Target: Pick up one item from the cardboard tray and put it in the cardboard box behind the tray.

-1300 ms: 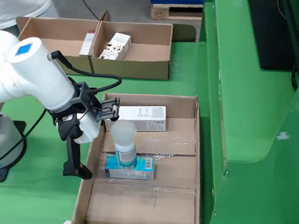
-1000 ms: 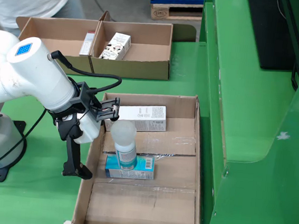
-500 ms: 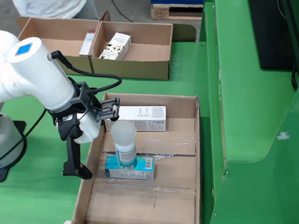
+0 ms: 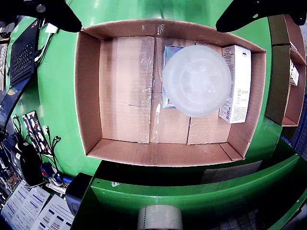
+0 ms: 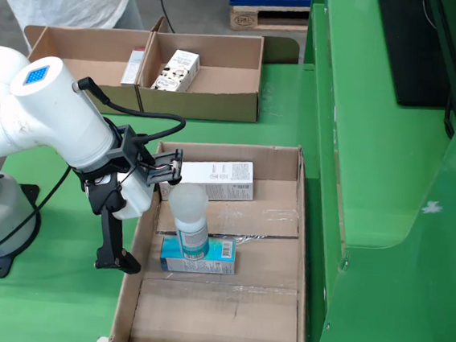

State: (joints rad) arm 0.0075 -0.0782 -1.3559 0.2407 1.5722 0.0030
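The cardboard tray (image 5: 301, 251) sits on the green table (image 5: 280, 136), open side up, and holds three items. A white carton (image 5: 215, 179) lies flat against the tray's far wall. A teal box (image 5: 211, 258) lies flat near the middle of the tray floor, closer to the left wall as the fixed view shows it. A bottle with a frosted round cap (image 5: 187, 216) stands upright at about the middle of the teal box, touching or overlapping it; from the fixed view I cannot tell whether it stands on the box or just behind it. In the gripper-mounted view the frosted cap (image 4: 196, 80) hides most of the teal box (image 4: 167, 72), and the white carton (image 4: 238, 84) lies against the tray's (image 4: 124, 152) right wall. Behind the tray, the cardboard box (image 5: 218, 101) has two compartments split by a divider: the right one holds a white patterned carton (image 5: 177, 71), the left one a narrow carton (image 5: 133, 65) leaning by the divider. The gripper (image 5: 139, 215) hangs over the tray's left wall in the fixed view, fingers spread wide and holding nothing; one dark finger (image 5: 112, 245) hangs outside the wall. In the gripper-mounted view both fingertips (image 4: 57, 14) show at the top corners, far apart. The bottle stands just beside the gripper, inside the tray wall, not touched.
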